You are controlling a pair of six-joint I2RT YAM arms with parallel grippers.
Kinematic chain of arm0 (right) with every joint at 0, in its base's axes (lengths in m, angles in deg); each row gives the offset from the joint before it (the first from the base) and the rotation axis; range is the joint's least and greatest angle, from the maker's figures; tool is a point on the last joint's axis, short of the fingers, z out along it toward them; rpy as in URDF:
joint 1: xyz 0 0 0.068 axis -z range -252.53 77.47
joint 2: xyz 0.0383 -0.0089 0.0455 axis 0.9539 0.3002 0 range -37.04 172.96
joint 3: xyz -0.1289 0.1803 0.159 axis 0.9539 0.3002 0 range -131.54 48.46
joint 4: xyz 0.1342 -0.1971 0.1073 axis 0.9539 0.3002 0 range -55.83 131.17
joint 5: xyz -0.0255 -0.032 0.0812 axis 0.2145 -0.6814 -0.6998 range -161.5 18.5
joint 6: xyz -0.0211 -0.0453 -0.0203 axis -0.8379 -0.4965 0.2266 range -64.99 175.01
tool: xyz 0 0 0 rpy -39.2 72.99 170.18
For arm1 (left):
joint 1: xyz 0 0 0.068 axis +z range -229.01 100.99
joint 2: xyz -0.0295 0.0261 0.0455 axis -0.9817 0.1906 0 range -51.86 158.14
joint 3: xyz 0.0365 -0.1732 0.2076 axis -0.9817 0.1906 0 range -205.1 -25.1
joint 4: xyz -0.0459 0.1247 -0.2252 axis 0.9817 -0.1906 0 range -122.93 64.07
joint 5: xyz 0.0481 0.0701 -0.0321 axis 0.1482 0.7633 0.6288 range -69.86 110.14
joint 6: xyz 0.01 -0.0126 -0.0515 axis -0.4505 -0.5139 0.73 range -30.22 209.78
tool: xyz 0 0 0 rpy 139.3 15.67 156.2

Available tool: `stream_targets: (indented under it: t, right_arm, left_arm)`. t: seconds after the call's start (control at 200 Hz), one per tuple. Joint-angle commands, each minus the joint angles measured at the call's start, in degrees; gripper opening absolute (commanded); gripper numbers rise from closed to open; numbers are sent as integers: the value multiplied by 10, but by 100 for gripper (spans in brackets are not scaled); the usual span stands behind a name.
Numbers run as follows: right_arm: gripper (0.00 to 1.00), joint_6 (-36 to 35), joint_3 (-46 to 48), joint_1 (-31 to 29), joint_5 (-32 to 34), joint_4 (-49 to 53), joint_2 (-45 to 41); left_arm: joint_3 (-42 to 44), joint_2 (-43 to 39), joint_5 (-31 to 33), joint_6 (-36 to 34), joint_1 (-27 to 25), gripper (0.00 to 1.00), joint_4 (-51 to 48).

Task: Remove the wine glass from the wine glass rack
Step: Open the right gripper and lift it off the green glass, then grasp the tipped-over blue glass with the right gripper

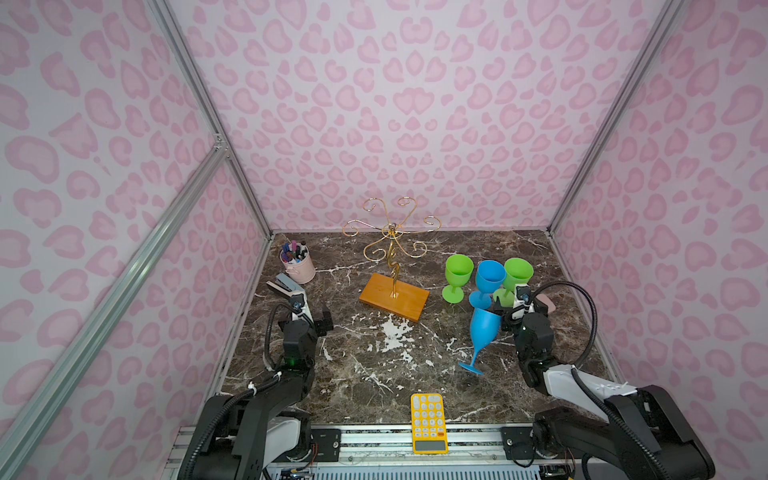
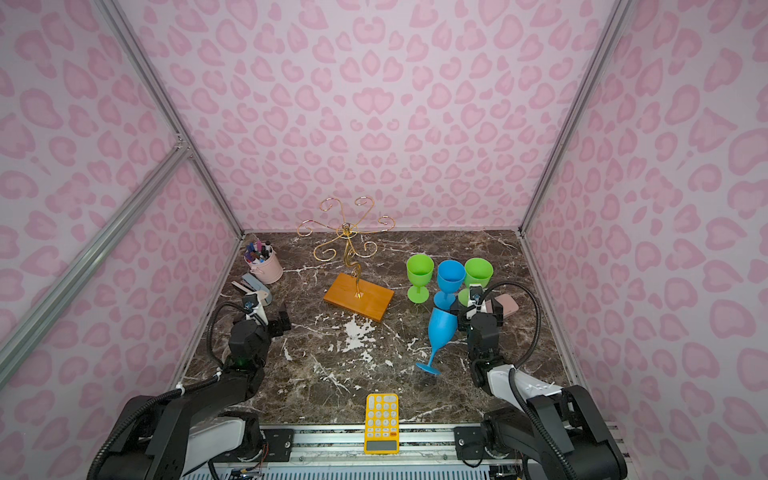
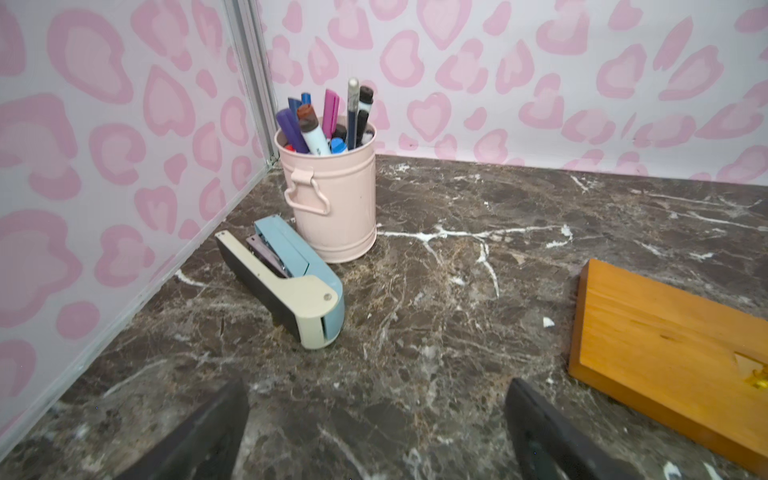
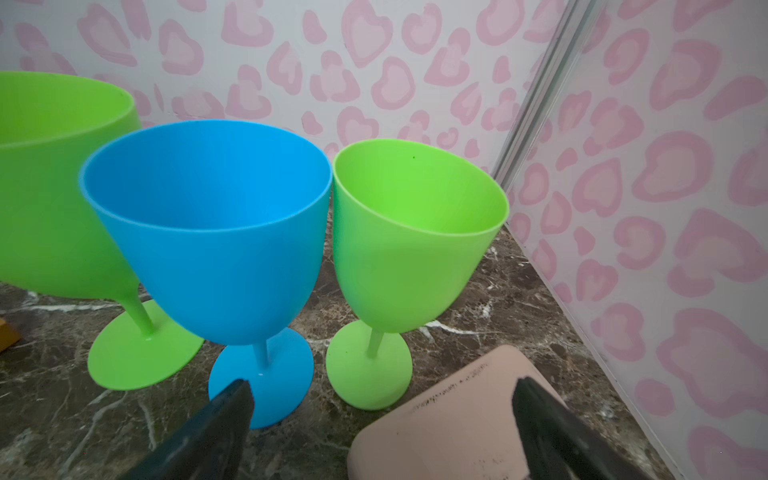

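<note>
The wine glass rack (image 1: pixel 392 237) is a gold wire stand on an orange-brown wooden base (image 1: pixel 395 297) at the middle back; its curled arms are bare. Right of it two green wine glasses (image 1: pixel 458 270) (image 1: pixel 517 272) and a blue one (image 1: pixel 490 276) stand upright. Another blue wine glass (image 1: pixel 484 328) leans tilted, its bowl beside my right gripper (image 1: pixel 520 309). That gripper (image 4: pixel 380 386) is open and holds nothing, just in front of the upright blue glass (image 4: pixel 216 232). My left gripper (image 1: pixel 311 322) (image 3: pixel 378 386) is open over bare table, left of the base (image 3: pixel 665 345).
A pink bucket of pens (image 1: pixel 297 266) and a stapler (image 3: pixel 286 282) sit at the back left corner. A flat pink case (image 4: pixel 449 415) lies under my right gripper's outer finger. A yellow calculator (image 1: pixel 428 422) rests at the front edge. Walls close in on both sides.
</note>
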Motion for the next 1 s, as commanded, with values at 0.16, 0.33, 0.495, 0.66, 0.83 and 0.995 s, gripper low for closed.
stream_targets:
  t: [0.16,0.33,0.495,0.66,0.83,0.995]
  right_arm:
    - [99,-21,-23,0,-32,-7,-15]
    - [99,-48,-40,-1,-53,37,-44]
    - [99,-90,-55,-43,-29,94,-93]
    - [99,-37,-94,-44,-40,187,-121]
    - [99,61,-186,13,-157,385,-115]
    - [99,104,-252,15,-204,525,-112]
  left_arm:
    - [-2,55,9,-37,2,97,124]
    - [-25,110,13,-43,2,97,138]
    - [-34,116,25,-31,7,97,126]
    - [-60,150,29,-14,19,97,108]
    - [-71,150,20,-6,29,97,84]
    - [-71,148,20,-5,29,97,84]
